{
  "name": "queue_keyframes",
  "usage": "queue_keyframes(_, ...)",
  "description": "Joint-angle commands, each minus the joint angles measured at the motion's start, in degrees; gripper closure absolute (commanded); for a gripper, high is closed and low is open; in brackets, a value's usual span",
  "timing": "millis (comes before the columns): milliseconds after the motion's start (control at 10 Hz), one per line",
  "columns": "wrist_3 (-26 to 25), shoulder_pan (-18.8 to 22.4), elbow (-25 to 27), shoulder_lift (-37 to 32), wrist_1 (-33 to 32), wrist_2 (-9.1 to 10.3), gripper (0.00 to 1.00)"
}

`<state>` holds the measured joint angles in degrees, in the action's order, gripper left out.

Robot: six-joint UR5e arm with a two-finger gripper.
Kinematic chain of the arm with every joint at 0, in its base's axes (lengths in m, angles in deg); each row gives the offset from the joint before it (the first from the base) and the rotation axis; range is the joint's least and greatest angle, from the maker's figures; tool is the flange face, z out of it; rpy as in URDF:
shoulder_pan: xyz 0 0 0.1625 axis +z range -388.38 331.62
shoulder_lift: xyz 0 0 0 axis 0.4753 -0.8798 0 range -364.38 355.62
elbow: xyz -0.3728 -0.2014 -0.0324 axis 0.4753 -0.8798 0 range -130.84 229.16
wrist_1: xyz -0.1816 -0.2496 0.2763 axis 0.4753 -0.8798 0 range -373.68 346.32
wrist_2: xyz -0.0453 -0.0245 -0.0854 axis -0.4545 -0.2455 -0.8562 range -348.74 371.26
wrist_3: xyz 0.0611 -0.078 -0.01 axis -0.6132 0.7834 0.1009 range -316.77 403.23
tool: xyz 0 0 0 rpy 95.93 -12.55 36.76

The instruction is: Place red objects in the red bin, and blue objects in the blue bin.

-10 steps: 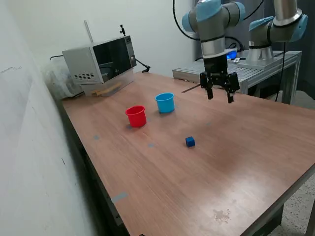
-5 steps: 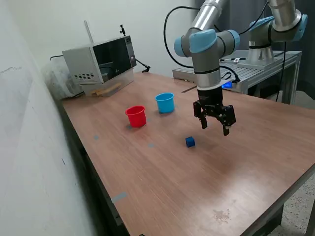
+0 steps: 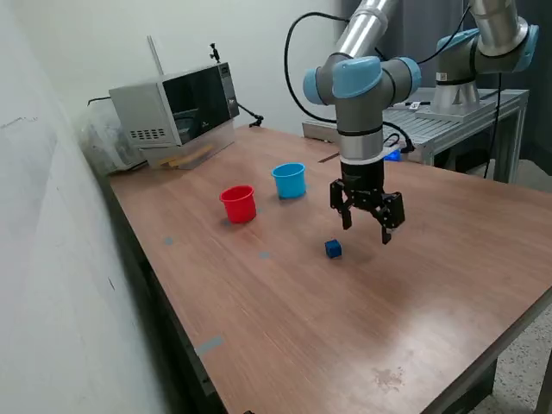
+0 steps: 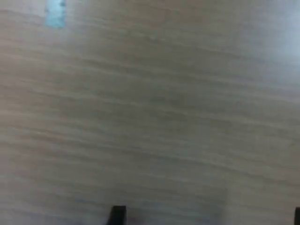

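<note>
One small dark blue cube (image 3: 333, 248) lies on the wooden table in the exterior view. My gripper (image 3: 366, 231) hangs open and empty just above the table, a little toward the exterior view's right of that cube. The red bin (image 3: 239, 204) and the blue bin (image 3: 290, 180) stand upright side by side farther back, toward the exterior view's left. No red objects show in the wrist view. The wrist view is blurred and holds only table wood, a pale tape mark (image 4: 55, 14) and two dark fingertips (image 4: 117, 214).
A microwave (image 3: 175, 105) sits at the table's back corner on the exterior view's left. A second arm's base (image 3: 457, 90) stands on a metal stand behind the table. Small tape marks (image 3: 209, 345) dot the wood (image 3: 285, 328).
The gripper has come down from above the table's back and moved toward the exterior view's left, ending close beside the blue cube. It stayed open. The cube and cups have not moved.
</note>
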<state>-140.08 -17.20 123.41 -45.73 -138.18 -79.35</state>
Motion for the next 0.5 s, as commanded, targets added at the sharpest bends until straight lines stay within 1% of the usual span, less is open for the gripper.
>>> queue_keyframes(0, -9.7, -1.6, 0.1, 0.2, 2.7, -2.46, 0.00)
queue_keyframes(100, -15.8, -1.8, 0.3, 0.1, 2.9, -3.17, 0.00)
queue_keyframes(200, -19.7, -1.8, 0.3, 0.1, 2.9, -3.09, 0.00)
queue_keyframes(400, -22.2, -1.7, 0.1, 0.1, 2.9, -2.74, 0.00)
